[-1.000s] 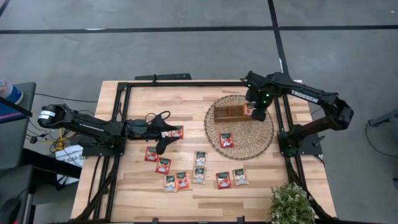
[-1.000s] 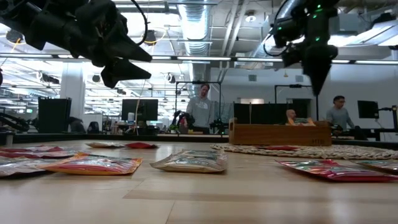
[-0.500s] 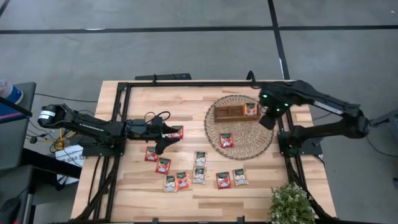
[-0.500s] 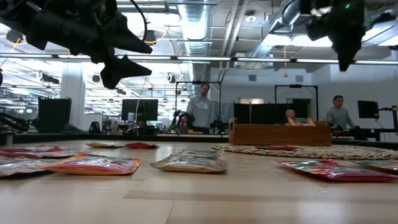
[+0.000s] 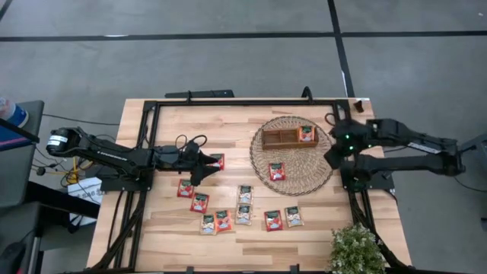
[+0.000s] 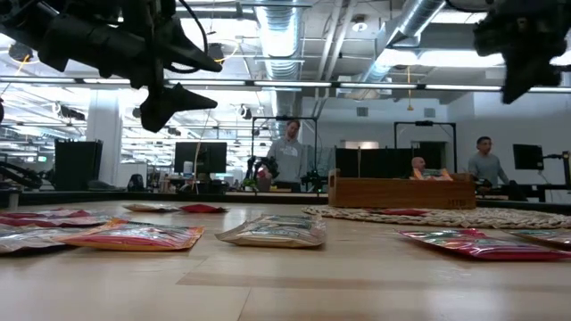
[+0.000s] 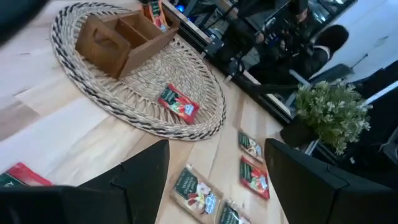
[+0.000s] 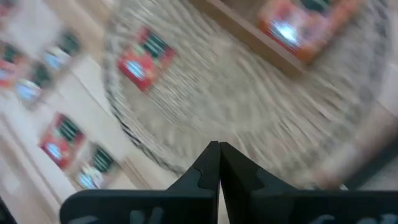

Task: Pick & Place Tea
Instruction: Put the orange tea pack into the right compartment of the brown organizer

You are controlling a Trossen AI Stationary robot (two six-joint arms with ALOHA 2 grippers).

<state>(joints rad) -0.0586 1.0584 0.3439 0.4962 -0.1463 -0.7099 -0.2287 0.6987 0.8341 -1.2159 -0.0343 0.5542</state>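
Left gripper (image 5: pixel 204 163) hangs above the table with its two fingers spread and nothing between them, just beside a red tea sachet (image 5: pixel 218 160) that lies flat on the wood. I judge this spread is kept because the sachet is thin and flat, so the fingers must come down on both sides of it.

Further toward the front edge, the other loose sachets (image 5: pixel 243 215) lie in a rough row on the bare wooden table (image 5: pixel 167 232), red ones and pale ones mixed. They do not seem to overlap, which should make each one easy to take alone.

Then comes the round wicker mat (image 5: pixel 319 173), which carries the oblong wooden tray (image 5: pixel 278 138). One red sachet (image 5: pixel 307 134) is already in the tray's compartment nearest the right arm. Another red sachet (image 5: pixel 277 171) lies on the mat outside the tray, so it is probably not yet placed.

Right gripper (image 5: pixel 332 157) is at the mat's edge on the right arm's side, its fingers pressed together and holding nothing. I think it is clear of the tray, since there is nothing in its grip.
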